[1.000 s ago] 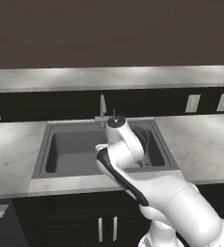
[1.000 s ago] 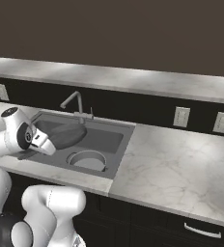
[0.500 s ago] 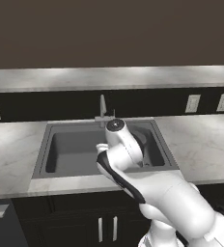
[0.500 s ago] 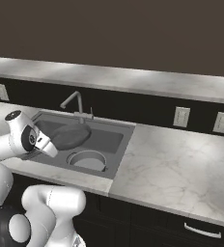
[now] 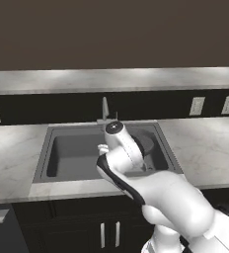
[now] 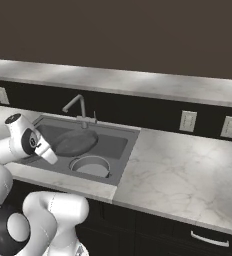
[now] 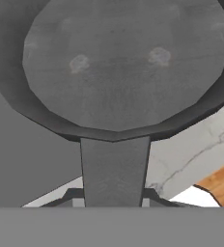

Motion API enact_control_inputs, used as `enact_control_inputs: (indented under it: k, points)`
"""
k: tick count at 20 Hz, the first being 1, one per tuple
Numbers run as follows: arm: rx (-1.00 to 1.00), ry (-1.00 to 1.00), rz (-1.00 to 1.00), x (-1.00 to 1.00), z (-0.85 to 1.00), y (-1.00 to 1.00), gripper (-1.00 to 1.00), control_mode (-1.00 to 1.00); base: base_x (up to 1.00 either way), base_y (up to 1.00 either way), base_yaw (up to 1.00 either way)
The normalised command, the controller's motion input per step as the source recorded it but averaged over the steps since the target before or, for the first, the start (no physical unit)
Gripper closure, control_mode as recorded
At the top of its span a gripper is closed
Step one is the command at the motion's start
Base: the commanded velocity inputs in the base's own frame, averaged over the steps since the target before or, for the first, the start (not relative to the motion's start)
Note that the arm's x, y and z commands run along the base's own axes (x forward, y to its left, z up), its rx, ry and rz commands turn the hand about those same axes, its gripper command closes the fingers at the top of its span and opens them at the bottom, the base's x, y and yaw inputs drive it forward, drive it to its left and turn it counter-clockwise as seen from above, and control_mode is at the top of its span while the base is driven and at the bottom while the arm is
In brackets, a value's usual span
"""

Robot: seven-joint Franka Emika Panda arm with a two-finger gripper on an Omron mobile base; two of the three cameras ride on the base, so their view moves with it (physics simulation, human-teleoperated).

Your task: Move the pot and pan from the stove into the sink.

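Handle first: in the hand view my gripper [image 7: 112,202] has its two fingertips pressed against either side of the pan's flat grey handle, so I am pinching the pan [image 7: 126,62], one pan only, with its round shallow bowl stretching away from me. Under it that view shows grey basin floor on one side and a strip of white marbled counter [image 7: 191,149] on the other.

The right base view shows what the hand camera cannot: the pan [image 6: 75,142] hangs above the sink [image 6: 115,145], over the basin's back-left part, clear of the floor. Nearer and to the right, at the sink's near edge, the one pot [image 6: 89,165] sits on the basin floor, open side up.

In the left base view my own arm covers most of this; the pan [image 5: 147,141] peeks out behind it near the sink's [image 5: 62,153] right side. Farthest back, a single faucet [image 6: 76,106] rises from the sink's rear edge.
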Motion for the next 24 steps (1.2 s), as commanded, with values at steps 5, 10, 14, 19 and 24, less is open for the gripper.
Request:
enact_control_inputs:
  k: [5, 10, 14, 19, 24]
  points:
    - [0.00, 0.00, -0.02, 0.25, -0.07, 0.02, 1.00, -1.00, 0.00, 0.00, 0.00]
    - [0.00, 0.02, -0.03, 0.29, -0.24, 0.00, 1.00, -1.00, 0.00, 0.00, 0.00]
    - [0.02, 0.01, -0.04, 0.28, -0.31, 0.00, 1.00, -1.00, 0.00, 0.00, 0.00]
    - [0.03, 0.00, -0.07, 0.40, -0.25, 0.07, 1.00, -1.00, 0.00, 0.00, 0.00]
    - [0.02, 0.00, -0.09, 0.38, -0.27, 0.09, 1.00, -1.00, 0.00, 0.00, 0.00]
